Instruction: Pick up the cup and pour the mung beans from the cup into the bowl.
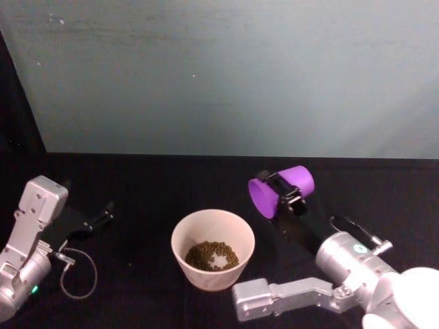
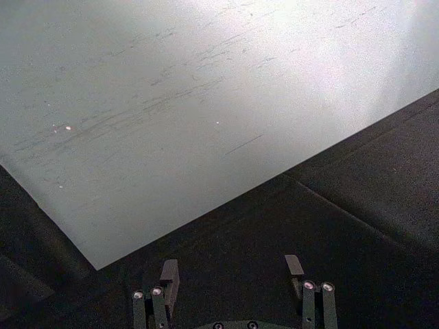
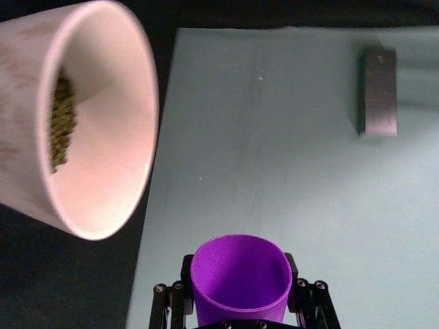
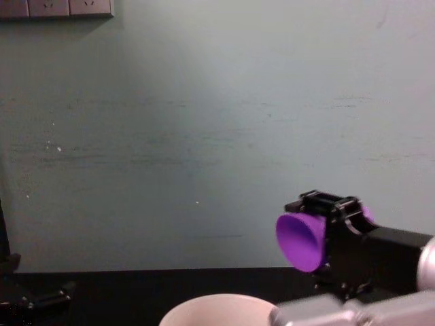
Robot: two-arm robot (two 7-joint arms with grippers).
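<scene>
Right claw (image 1: 287, 194) clamped on tipped cup (image 1: 263, 197), beside bowl (image 1: 206, 275) holding mung beans (image 1: 206, 257), left claw (image 1: 103, 214) spread, idle

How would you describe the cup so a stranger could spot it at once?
On the black table stands a pale bowl holding beans. Just right of it the right gripper holds the cup in the air, tipped sideways. It is the only bright purple thing, narrower than the bowl.

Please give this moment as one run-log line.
right gripper: shut on cup, tipped toward bowl | bowl: mung beans inside | left gripper: open, parked
</scene>
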